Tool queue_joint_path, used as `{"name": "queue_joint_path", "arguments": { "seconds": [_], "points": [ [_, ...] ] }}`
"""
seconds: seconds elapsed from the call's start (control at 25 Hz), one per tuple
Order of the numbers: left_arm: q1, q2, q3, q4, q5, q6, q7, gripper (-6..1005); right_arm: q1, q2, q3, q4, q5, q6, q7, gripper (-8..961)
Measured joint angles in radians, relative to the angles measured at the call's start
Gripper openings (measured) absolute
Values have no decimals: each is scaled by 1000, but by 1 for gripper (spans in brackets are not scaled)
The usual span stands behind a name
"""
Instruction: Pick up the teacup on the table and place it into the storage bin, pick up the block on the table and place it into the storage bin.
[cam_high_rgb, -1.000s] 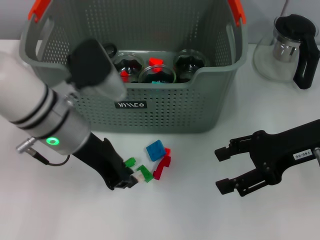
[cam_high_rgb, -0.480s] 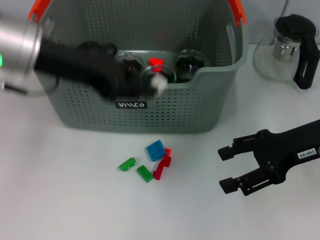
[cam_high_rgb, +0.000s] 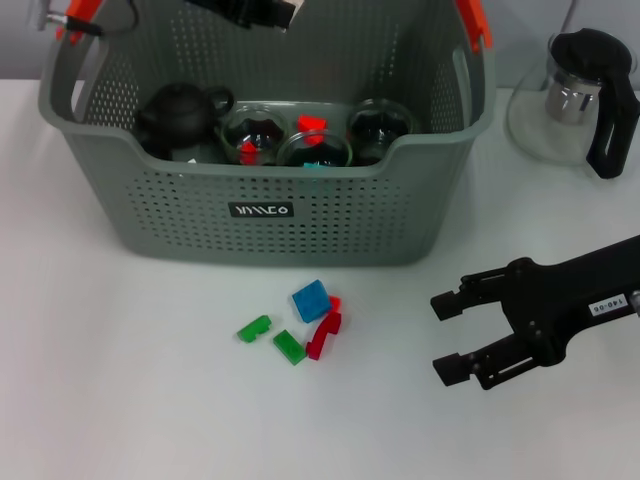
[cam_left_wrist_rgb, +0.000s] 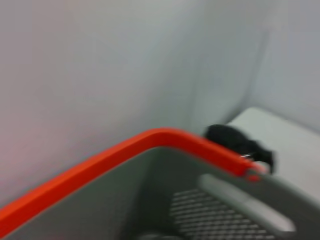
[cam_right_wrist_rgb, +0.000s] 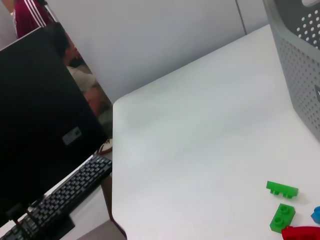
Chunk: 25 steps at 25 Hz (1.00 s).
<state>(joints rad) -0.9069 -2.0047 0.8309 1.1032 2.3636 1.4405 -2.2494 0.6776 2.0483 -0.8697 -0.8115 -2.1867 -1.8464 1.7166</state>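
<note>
The grey-green storage bin (cam_high_rgb: 330, 215) stands at the back of the table. Three glass teacups (cam_high_rgb: 315, 150) stand inside it beside a dark teapot (cam_high_rgb: 180, 110), and red pieces show in two of them. On the table in front lie a blue block (cam_high_rgb: 311, 300), two green blocks (cam_high_rgb: 254, 328) and a red block (cam_high_rgb: 325, 335); the green blocks (cam_right_wrist_rgb: 282, 189) also show in the right wrist view. My left gripper (cam_high_rgb: 270, 12) hangs above the bin's far side, at the picture's top edge. My right gripper (cam_high_rgb: 452, 335) stands open over the table right of the blocks, holding nothing.
A glass kettle (cam_high_rgb: 585, 95) with a black handle stands at the back right. The left wrist view shows the bin's orange-red tab (cam_left_wrist_rgb: 150, 142). The table's edge (cam_right_wrist_rgb: 114, 165), a keyboard (cam_right_wrist_rgb: 55, 200) and a dark monitor (cam_right_wrist_rgb: 40, 115) show in the right wrist view.
My left arm has risen from the blocks on the table, swept over the bin and reached its far side. The blocks lie as before. The right gripper has barely shifted.
</note>
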Motion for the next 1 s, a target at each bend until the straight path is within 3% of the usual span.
{"name": "queue_joint_path", "arguments": {
  "seconds": [0.2, 0.56, 0.64, 0.8, 1.0],
  "points": [
    [-3, -24, 20, 0, 23, -53, -6, 188, -6, 4, 0, -5, 0, 0, 10, 926],
    [28, -32, 23, 89, 14, -46, -10, 335, -13, 4, 0, -2, -3, -1, 9, 926],
    [55, -41, 23, 153, -21, -2, -6, 570, -14, 4, 0, -2, -2, -1, 8, 926],
    [176, -85, 27, 361, -228, 205, 94, 724, -15, 2, 0, -1, -1, 1, 8, 927],
    [314, -145, 37, 513, -392, 435, 219, 898, -16, 0, 0, 3, -1, 6, 9, 927]
  ]
}}
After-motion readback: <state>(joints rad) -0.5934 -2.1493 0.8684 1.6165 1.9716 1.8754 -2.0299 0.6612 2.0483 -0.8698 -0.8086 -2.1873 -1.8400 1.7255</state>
